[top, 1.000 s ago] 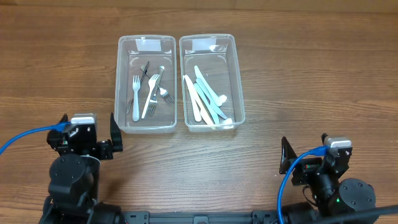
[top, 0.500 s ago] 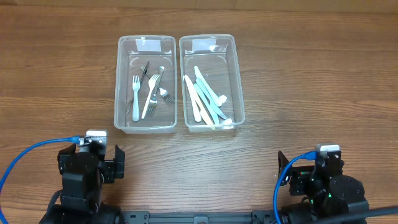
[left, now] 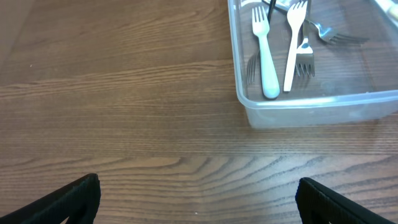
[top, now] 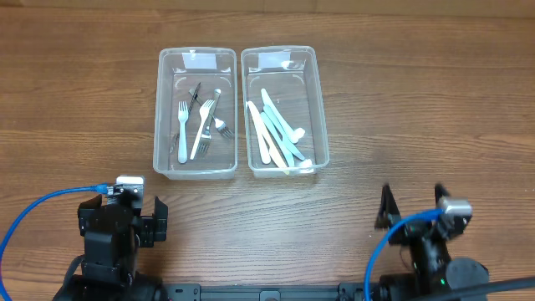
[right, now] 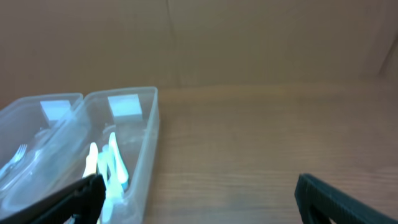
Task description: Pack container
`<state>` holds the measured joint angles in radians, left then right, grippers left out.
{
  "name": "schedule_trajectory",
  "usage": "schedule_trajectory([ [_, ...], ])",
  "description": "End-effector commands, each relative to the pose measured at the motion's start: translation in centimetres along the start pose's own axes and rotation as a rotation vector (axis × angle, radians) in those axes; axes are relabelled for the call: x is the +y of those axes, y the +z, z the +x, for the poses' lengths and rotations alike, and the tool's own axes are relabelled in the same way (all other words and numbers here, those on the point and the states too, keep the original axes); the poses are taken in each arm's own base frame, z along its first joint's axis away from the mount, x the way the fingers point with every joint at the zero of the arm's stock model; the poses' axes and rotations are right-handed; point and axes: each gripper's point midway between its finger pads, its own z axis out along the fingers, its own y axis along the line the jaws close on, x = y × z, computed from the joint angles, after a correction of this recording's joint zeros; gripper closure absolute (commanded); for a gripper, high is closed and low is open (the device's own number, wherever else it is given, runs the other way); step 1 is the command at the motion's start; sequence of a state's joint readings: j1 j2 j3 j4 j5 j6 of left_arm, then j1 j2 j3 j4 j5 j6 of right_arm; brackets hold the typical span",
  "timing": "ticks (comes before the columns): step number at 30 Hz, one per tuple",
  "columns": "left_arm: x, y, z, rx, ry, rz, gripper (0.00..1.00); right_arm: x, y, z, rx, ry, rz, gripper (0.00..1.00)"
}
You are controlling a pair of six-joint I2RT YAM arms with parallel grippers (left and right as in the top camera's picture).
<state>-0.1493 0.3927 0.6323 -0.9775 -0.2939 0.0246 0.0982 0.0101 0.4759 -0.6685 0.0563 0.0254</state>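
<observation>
Two clear plastic containers stand side by side at the back middle of the table. The left container (top: 164, 109) holds several forks (top: 201, 125), also seen in the left wrist view (left: 267, 56). The right container (top: 320, 109) holds several white and pale blue knives (top: 276, 134), also in the right wrist view (right: 109, 165). My left gripper (left: 198, 199) is open and empty over bare wood in front of the left container. My right gripper (right: 199, 196) is open and empty, raised at the front right, tilted up toward the right container (right: 149, 137).
A blue cable (top: 42, 209) loops from the left arm at the front left. Another blue cable (top: 380, 251) runs by the right arm. A brown wall (right: 249, 37) rises behind the table's far edge.
The left arm moved down and back toward the front edge within the last second. The right arm has just tilted, so its fingers now show pointing up the table.
</observation>
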Motion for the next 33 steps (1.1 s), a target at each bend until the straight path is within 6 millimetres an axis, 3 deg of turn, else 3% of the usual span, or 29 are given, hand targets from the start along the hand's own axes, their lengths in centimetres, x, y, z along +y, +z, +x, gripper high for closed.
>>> schedule_trajectory([
  [1,0.2,-0.1,-0.1,-0.011,-0.015,-0.01,0.0,-0.3,2.7,0.4,-0.105,-0.022,0.01,0.0],
  [6,0.2,-0.1,-0.1,-0.011,-0.014,-0.01,0.0,-1.3,4.7,0.4,-0.294,-0.018,0.048,0.0],
  [8,0.2,-0.1,-0.1,-0.011,-0.014,-0.01,0.0,-2.1,5.3,1.9,-0.266,-0.017,0.079,0.0],
  [11,0.2,-0.1,-0.1,-0.011,-0.015,-0.01,0.0,-2.7,6.5,6.3,-0.132,-0.021,0.096,0.0],
  [33,0.2,-0.1,-0.1,-0.011,-0.015,-0.01,0.0,-2.6,6.4,6.1,-0.139,-0.021,0.089,0.0],
])
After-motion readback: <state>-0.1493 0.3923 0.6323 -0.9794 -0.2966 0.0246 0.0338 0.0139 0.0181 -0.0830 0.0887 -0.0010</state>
